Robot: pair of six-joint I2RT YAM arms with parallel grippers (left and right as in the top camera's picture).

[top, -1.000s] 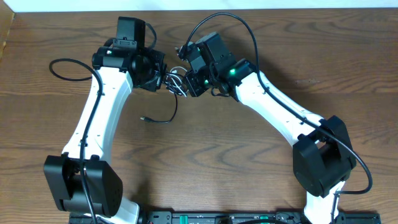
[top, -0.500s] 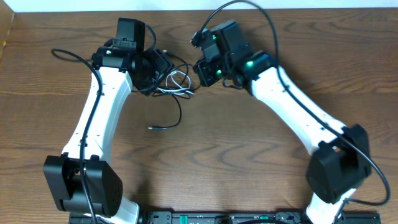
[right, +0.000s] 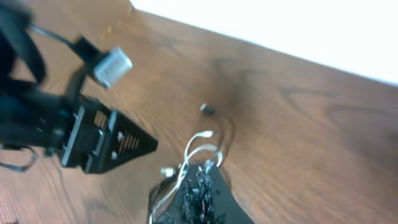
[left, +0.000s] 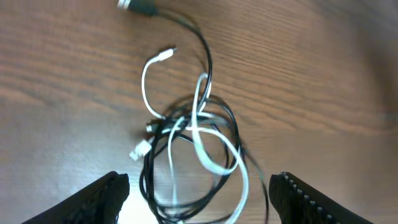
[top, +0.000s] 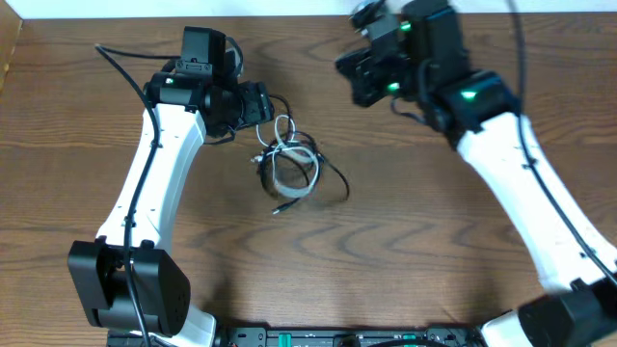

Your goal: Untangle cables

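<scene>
Brown wooden table, grain running side to side; beyond its far edge, a plain white band.

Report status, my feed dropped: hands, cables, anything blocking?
Left hand open, facing cables. Right hand away from them, grip unclear. Cables tangled on table, ungripped. Nothing blocking.

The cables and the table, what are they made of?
The cables look like thin cords in soft plastic or rubber jackets, some black and one white, because they bend into loose loops. The white plug end looks like harder plastic, though it is too small to be sure. The table looks like brown wood or a wood-look laminate: grain lines run across it, with a dull sheen.
</scene>
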